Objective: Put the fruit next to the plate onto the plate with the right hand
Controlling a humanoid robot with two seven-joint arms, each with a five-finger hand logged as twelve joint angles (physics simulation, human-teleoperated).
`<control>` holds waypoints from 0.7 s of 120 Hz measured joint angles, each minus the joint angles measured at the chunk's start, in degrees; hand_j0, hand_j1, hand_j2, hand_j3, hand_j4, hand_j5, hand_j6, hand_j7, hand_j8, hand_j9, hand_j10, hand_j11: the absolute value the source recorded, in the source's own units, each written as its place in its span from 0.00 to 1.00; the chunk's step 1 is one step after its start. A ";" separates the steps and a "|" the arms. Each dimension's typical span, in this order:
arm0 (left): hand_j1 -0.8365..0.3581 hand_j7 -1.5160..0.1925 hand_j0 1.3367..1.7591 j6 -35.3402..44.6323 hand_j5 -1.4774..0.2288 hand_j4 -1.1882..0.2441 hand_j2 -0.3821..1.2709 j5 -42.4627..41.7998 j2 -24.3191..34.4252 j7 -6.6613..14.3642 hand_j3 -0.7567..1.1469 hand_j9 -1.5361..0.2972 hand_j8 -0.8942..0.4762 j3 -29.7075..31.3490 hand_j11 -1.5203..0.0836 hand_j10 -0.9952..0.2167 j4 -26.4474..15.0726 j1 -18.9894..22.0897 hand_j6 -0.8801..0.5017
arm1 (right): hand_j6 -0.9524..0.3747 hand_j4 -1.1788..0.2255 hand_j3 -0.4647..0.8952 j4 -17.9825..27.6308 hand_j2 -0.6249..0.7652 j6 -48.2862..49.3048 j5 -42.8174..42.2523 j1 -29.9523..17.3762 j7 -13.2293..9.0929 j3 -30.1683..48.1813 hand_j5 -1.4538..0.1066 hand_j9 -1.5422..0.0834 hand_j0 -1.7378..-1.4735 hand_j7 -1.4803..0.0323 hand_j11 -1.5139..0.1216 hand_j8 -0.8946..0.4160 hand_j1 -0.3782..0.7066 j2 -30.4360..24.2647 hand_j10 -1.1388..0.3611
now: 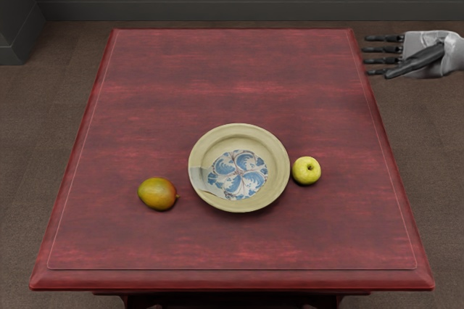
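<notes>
Red-stained wood makes up the desk (217, 77), and at its middle sits a cream plate (239, 132) with a blue flower pattern in its well. A yellow apple (306, 170) rests on the desk just beside the plate's right rim, close to it but seemingly not touching. A red-and-green mango (157, 194) lies on the other side, a little further from the rim. The apple looks like the fruit meant, being nearest the plate and on the working arm's side.

The right hand (409, 54) hovers beyond the desk's far right corner, well apart from everything. Its fingers (383, 49) are stretched out straight and separated, pointing toward the desk, with nothing held. The left arm does not show.

The step in hand is the reach, not yet begun. To do it well, the hand should travel toward the near side and come down on the apple from above or from its right. That keeps the fingers from pushing the fruit against the rim or knocking the plate. A round, smooth apple is likely to roll, so the fingers should close evenly around its widest part. The lift needs only enough height to clear the raised rim, and the apple should be released low in the well.
</notes>
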 joint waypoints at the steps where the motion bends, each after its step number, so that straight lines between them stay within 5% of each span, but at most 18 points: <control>1: 0.99 0.89 0.76 0.00 0.87 0.83 0.23 0.00 0.00 0.00 0.40 0.84 0.65 0.00 0.95 0.82 0.00 0.00 0.64 | 0.72 0.84 0.34 0.06 0.45 0.00 0.00 -0.01 0.00 0.02 0.93 0.95 0.30 0.98 0.93 0.68 0.03 -0.06 0.76; 27: 0.99 0.89 0.76 0.00 0.87 0.83 0.23 0.00 0.00 0.00 0.40 0.84 0.65 -0.02 0.95 0.82 0.00 0.08 0.64 | 0.72 0.84 0.34 0.77 0.45 0.00 -1.02 0.44 0.00 -0.66 0.93 0.95 0.30 0.98 0.93 0.68 0.03 -0.78 0.76; 46: 0.99 0.89 0.76 0.00 0.87 0.83 0.23 0.00 0.00 0.00 0.40 0.84 0.65 -0.02 0.95 0.82 0.00 0.04 0.64 | 0.72 0.84 0.34 1.48 0.45 0.00 -11.20 8.15 0.00 -12.00 0.93 0.95 0.30 0.98 0.93 0.68 0.03 -1.28 0.76; 84: 0.99 0.89 0.76 0.00 0.87 0.83 0.23 0.00 0.00 0.00 0.40 0.84 0.65 -0.10 0.95 0.82 0.02 0.25 0.64 | 0.72 0.84 0.34 21.10 0.45 -0.84 -25.98 22.70 0.00 -35.87 0.93 0.95 0.30 0.98 0.93 0.68 0.03 2.24 0.76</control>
